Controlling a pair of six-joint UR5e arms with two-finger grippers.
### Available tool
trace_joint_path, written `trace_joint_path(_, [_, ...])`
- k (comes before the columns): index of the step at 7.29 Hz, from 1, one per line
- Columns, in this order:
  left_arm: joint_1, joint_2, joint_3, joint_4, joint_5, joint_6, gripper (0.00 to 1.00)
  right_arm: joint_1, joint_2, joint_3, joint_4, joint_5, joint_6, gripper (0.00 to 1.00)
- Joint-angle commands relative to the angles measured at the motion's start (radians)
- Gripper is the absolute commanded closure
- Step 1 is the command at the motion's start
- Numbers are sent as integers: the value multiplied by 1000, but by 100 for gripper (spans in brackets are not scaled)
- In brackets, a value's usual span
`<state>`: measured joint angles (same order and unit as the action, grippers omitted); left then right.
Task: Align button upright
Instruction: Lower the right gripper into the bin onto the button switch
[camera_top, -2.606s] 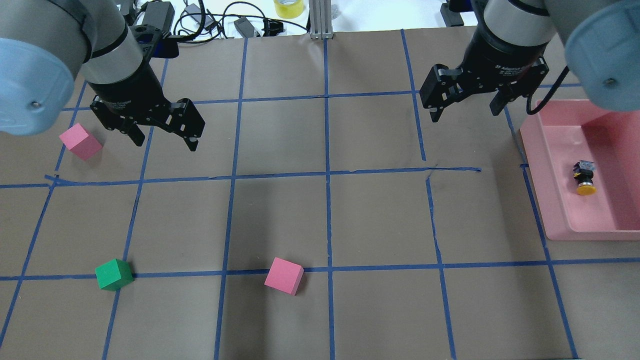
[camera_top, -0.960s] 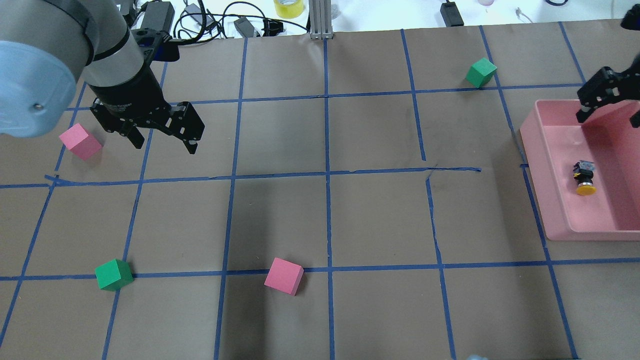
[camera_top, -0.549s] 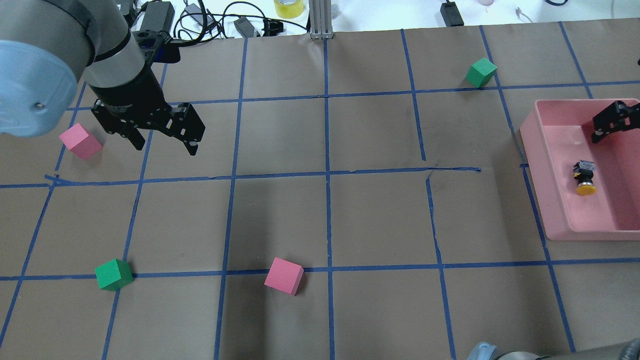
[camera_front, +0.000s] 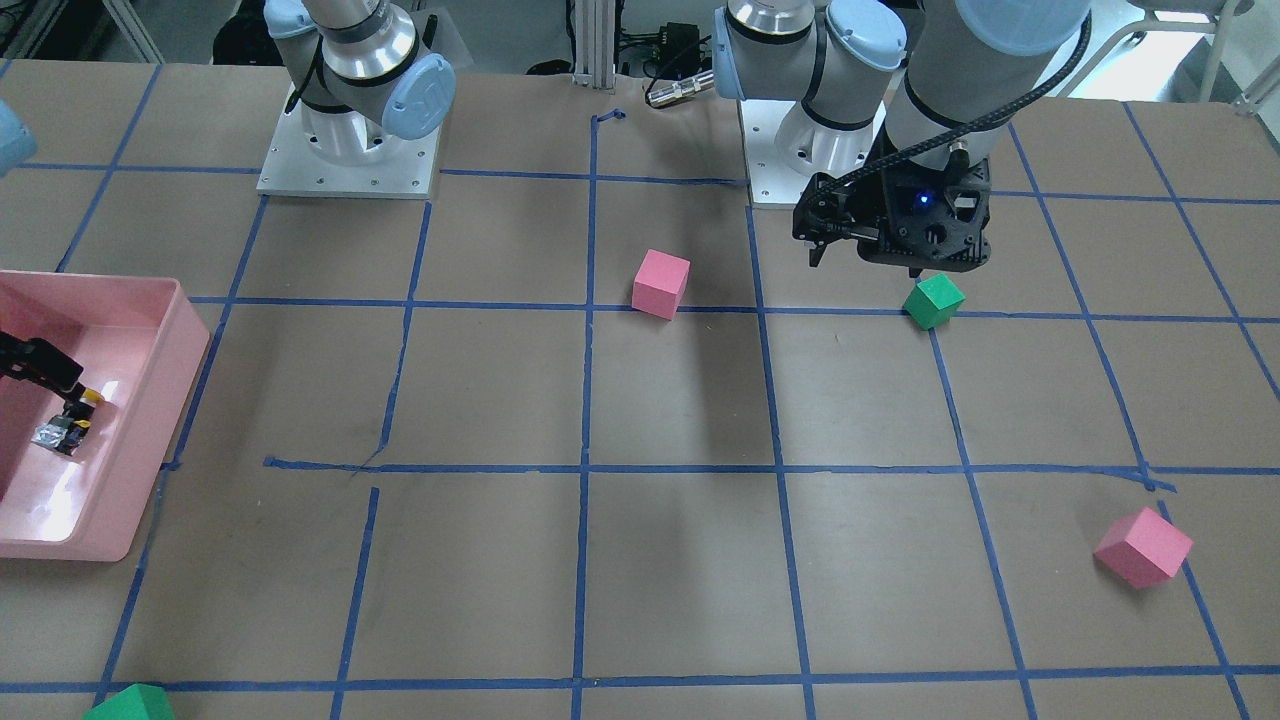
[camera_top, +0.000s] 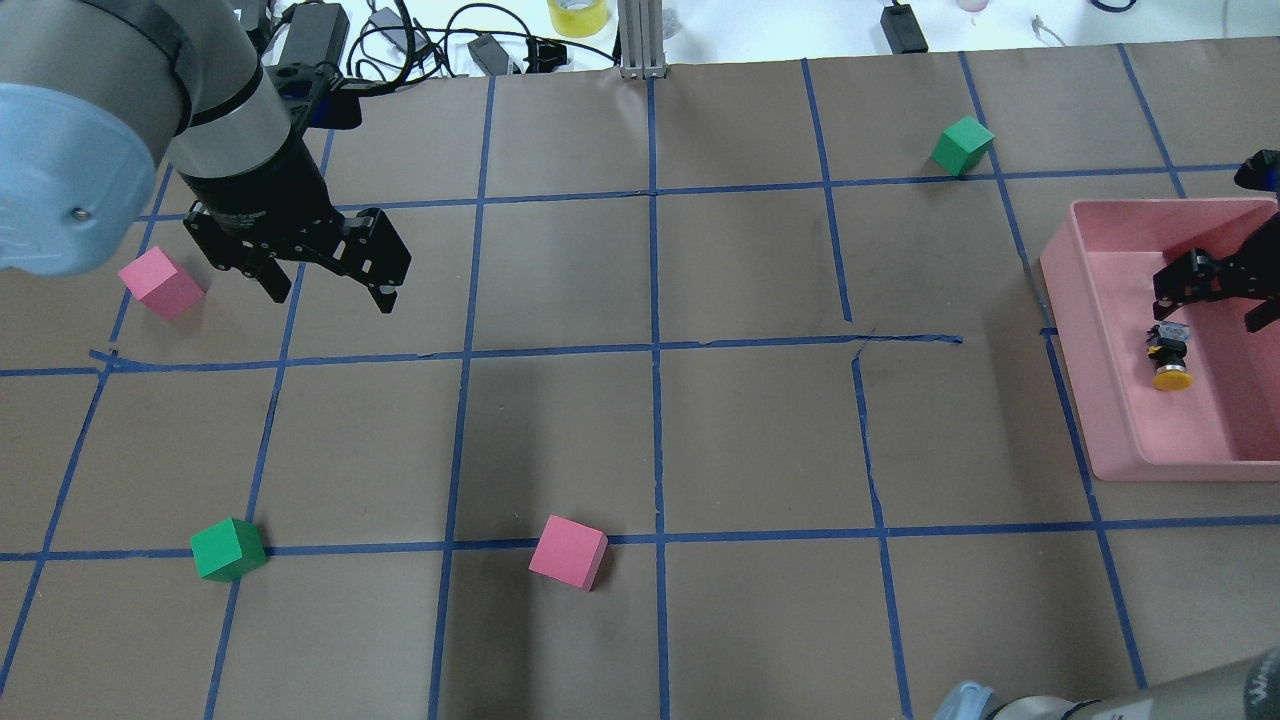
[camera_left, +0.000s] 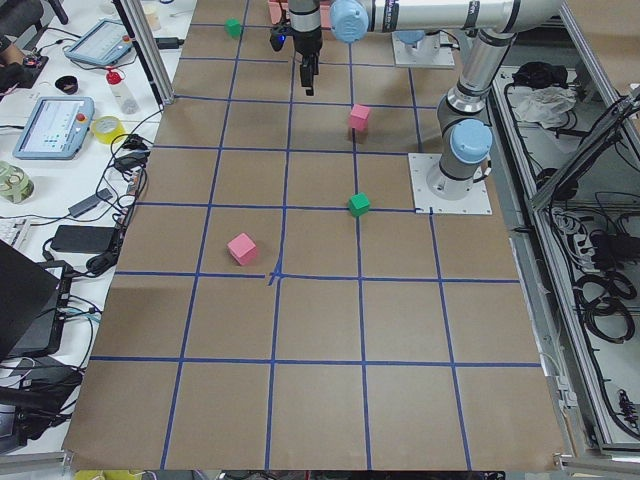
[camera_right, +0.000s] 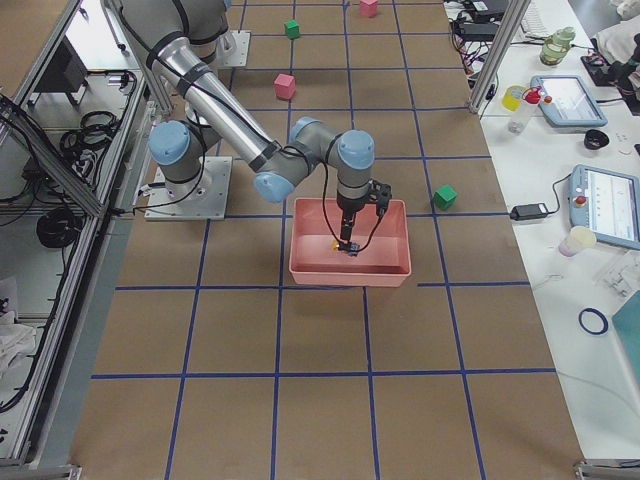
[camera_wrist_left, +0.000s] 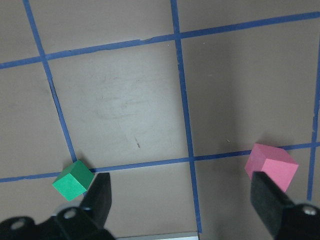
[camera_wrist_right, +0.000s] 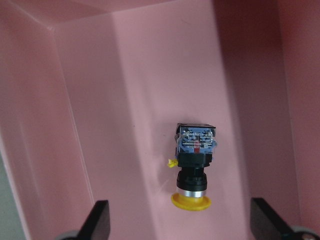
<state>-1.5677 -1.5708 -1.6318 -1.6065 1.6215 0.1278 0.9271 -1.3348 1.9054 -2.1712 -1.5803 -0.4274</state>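
1. Found the button (camera_wrist_right: 194, 165) lying on its side, not upright, on the floor of the pink tray (camera_top: 1075, 330) at the robot's right end of the table (camera_top: 650, 430).
2. Noted its yellow cap pointing toward the robot's side and its grey metallic base pointing away, with the black body between them.
3. Saw the right gripper (camera_top: 1210, 305) hanging low over the tray, above the base end of the button, with its jaws spread wide and nothing held.
4. In the right wrist view, placed the button between the two fingertips (camera_wrist_right: 100, 217), clear of both and nearer the right one.
5. Saw the left gripper (camera_top: 332, 295) hovering over the table's left part, likewise released and empty, with bare paper under the gap.
6. Spotted the near green cube just beside that gripper, on its outer side and apart from it.
7. Counted three more cubes on the paper: the far pink cube, the near pink cube (camera_top: 568, 552) and the far green cube (camera_top: 962, 143).
8. Found all four cubes well apart from the tray, the far green cube closest to it.
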Motion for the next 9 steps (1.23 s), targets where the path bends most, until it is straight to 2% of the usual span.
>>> trace_joint_path(1, [0,0,0,4,-2,-1,0,-4,13,4,-7,-20,2,0])
trace_joint_path(4, [2,0,0,4,0,-1,0,-27,35,6,-9,-14,2,0])
trace_joint_path(6, [0,0,0,5,-2,-4,0,-27,69,4,-99,-7,2,0])
trace_joint_path(7, [0,0,0,2,0,-4,0,-27,74,6,-101,-4,4,0])
trace_joint_path(9, [0,0,0,4,0,-2,0,-27,106,6,-134,69,4,0])
